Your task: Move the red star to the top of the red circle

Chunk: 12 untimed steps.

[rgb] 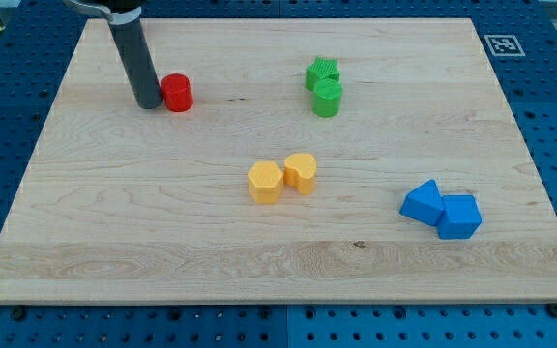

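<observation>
Rod (131,53) cut off at view's top, my tip (149,103) just left of red circle (177,93); pincer state untellable.

Dark rod entering from the view's top left, slightly tilted, upper end under a black collar at the frame edge, my tip (149,103) down on the board, touching the left side of the red circle (177,93)
</observation>
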Available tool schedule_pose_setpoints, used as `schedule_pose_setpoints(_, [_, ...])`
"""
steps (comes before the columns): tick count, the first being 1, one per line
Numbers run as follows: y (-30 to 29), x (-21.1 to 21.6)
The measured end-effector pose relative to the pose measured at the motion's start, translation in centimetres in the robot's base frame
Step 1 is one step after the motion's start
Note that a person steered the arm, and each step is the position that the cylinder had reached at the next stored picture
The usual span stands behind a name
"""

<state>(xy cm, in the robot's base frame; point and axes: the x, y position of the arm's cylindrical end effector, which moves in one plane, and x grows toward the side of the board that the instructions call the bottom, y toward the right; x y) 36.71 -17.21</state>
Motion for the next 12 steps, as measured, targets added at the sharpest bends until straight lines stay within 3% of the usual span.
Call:
schedule_pose_setpoints(2, [-0.5,-1.2])
schedule_pose_setpoints(3, [-3.4,-3.7])
schedule_pose_setpoints(5, [-4.4,-4.0])
schedule_pose_setpoints(7, [-12.9,-10.9])
schedule_pose_setpoints(8, [-13.3,-11.7])
schedule_pose_setpoints(10, [-12.9,-17.5])
schedule_pose_setpoints(12, [-7.9,-17.5])
